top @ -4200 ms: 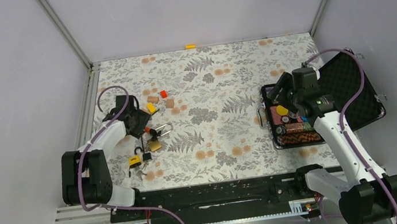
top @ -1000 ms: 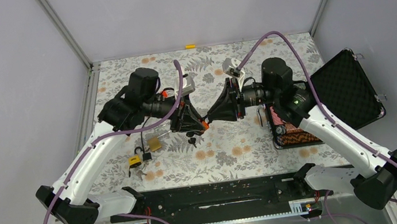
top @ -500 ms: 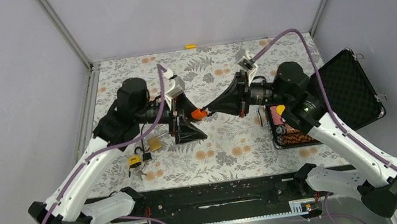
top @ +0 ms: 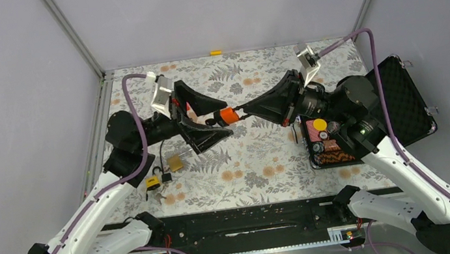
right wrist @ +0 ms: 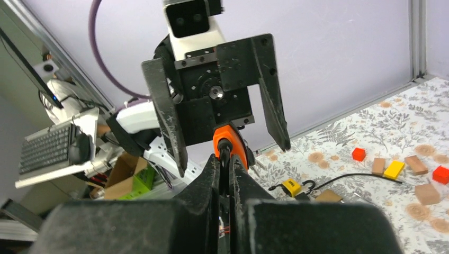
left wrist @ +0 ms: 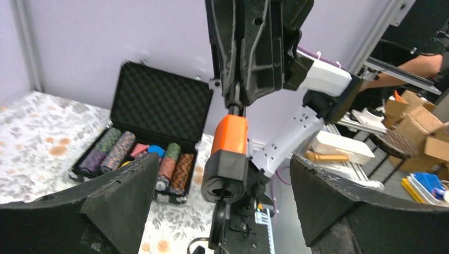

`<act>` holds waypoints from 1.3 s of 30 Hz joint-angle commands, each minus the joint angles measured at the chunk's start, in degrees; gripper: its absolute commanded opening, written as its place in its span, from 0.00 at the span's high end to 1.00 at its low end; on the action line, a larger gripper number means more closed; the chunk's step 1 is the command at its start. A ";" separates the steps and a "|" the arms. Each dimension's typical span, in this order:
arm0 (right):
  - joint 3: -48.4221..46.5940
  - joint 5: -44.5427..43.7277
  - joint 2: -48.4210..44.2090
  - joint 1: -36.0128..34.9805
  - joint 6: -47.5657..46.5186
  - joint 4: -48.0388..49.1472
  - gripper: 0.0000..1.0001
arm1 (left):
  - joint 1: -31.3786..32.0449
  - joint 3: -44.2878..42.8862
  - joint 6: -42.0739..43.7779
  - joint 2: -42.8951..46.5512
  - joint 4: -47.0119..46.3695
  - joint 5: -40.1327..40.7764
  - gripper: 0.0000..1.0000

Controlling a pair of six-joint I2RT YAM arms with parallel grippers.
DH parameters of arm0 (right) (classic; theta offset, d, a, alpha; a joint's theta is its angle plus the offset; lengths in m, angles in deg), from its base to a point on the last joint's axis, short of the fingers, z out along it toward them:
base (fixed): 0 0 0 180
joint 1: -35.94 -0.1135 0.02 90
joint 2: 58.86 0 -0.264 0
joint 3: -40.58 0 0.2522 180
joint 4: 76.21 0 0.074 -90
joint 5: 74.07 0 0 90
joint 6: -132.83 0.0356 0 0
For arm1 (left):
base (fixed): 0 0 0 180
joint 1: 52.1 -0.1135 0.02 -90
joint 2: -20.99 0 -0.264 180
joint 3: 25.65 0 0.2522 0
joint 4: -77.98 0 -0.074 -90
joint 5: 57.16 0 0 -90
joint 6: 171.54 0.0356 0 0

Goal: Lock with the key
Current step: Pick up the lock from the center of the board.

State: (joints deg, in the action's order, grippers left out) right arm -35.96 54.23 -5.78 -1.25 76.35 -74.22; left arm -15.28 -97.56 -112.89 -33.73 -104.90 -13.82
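Note:
An orange padlock (top: 227, 115) with a black base hangs in the air over the middle of the table. My right gripper (top: 247, 107) is shut on its black shackle (right wrist: 224, 151), fingers pressed together around it. My left gripper (top: 220, 122) is open wide, one finger on each side of the padlock (left wrist: 229, 135) without touching it. In the left wrist view a dark key (left wrist: 218, 233) hangs down from the keyhole in the lock's black underside. In the right wrist view the left gripper's fingers (right wrist: 271, 90) stand spread behind the orange body (right wrist: 235, 144).
An open black case (top: 396, 101) with poker chips (top: 330, 146) lies at the right. On the left lie a yellow padlock (top: 152, 182) and a brass padlock (top: 175, 164). Coloured blocks (right wrist: 394, 169) sit on the floral cloth.
My left gripper, shut on the padlock a second ago, has opened wide. My right gripper has closed on the shackle. Both wrists have swung toward the far side, the padlock with them.

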 commanded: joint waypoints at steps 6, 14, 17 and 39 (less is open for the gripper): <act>-5.82 -6.79 1.97 -0.40 12.33 4.54 1.00 | 0.14 -3.70 4.25 0.86 -3.46 7.63 0.25; -6.47 -5.84 3.41 -0.40 12.38 6.62 1.00 | 0.18 -5.97 3.38 -1.12 -4.28 9.21 0.48; -6.16 -5.80 3.45 -0.41 11.18 5.91 1.00 | 0.18 -6.27 2.15 -1.34 -5.88 8.95 0.63; -2.33 7.01 0.62 8.69 -5.86 -14.42 0.39 | -0.56 -13.72 1.36 -5.16 19.24 3.17 1.00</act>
State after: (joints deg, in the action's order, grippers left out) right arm -38.57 53.49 -5.13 6.66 71.12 -89.26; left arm -15.45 -107.66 -111.01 -39.28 -87.90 -7.13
